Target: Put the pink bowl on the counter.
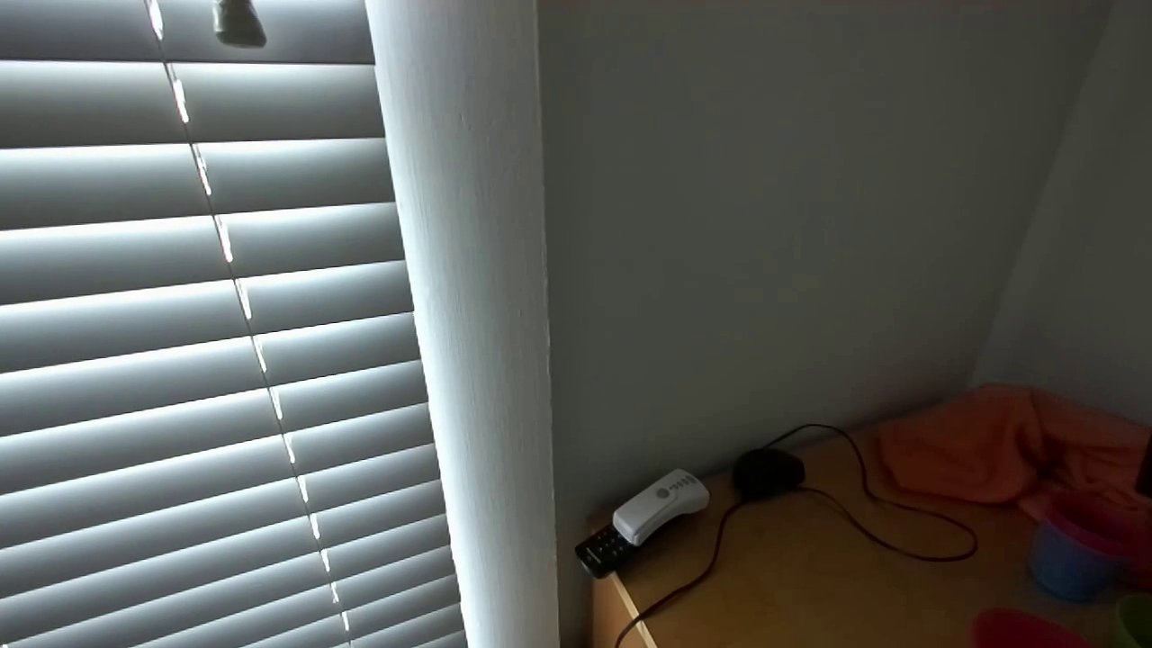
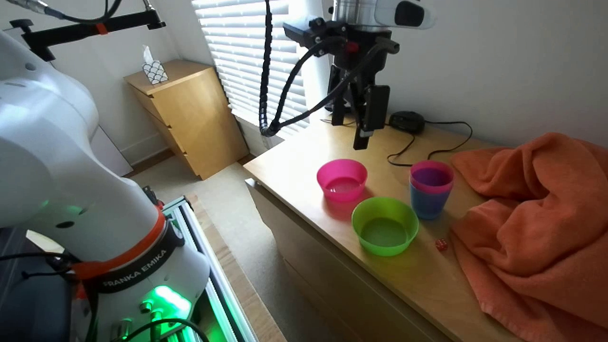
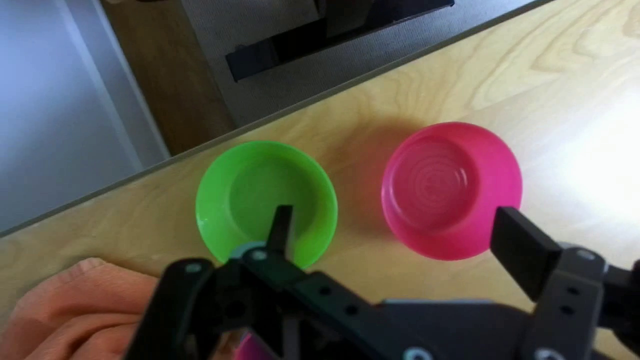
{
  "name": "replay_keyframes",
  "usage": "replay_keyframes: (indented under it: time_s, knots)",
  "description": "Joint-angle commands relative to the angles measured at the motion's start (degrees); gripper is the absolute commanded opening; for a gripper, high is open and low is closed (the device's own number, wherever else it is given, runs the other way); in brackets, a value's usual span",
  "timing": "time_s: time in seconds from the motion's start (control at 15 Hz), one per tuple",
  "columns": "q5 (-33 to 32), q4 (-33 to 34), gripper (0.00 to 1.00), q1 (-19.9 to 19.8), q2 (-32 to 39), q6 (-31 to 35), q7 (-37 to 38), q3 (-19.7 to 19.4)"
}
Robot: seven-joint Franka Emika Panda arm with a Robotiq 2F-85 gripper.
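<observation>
The pink bowl (image 2: 342, 183) stands upright on the light wooden counter (image 2: 292, 156). In the wrist view the pink bowl (image 3: 435, 185) is right of centre and looks empty. Its rim (image 1: 1026, 628) just shows at the bottom of an exterior view. My gripper (image 2: 350, 130) is open and empty, pointing down well above the counter, behind the pink bowl in that exterior view. In the wrist view the gripper's fingers (image 3: 396, 212) are wide apart; the right one overlaps the pink bowl's rim, the left one overlaps the green bowl (image 3: 266, 195).
The green bowl (image 2: 384, 227) stands beside the pink one. A pink cup nested in a blue cup (image 2: 430, 202), a red die (image 2: 441, 244) and an orange towel (image 2: 536, 204) are close by. A black corded device (image 2: 407, 122) and remotes (image 1: 661, 506) lie along the wall.
</observation>
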Motion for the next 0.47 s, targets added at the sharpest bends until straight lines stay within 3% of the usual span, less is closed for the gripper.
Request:
replay_keyframes:
  time_s: [0.0, 0.4]
  knots:
    - [-2.57, -3.74, 1.0, -1.87, -6.71, -0.62, -0.28, -1.23]
    - [-1.48, -2.31, 1.0, -2.47, -6.17, -2.33, -0.09, -1.43]
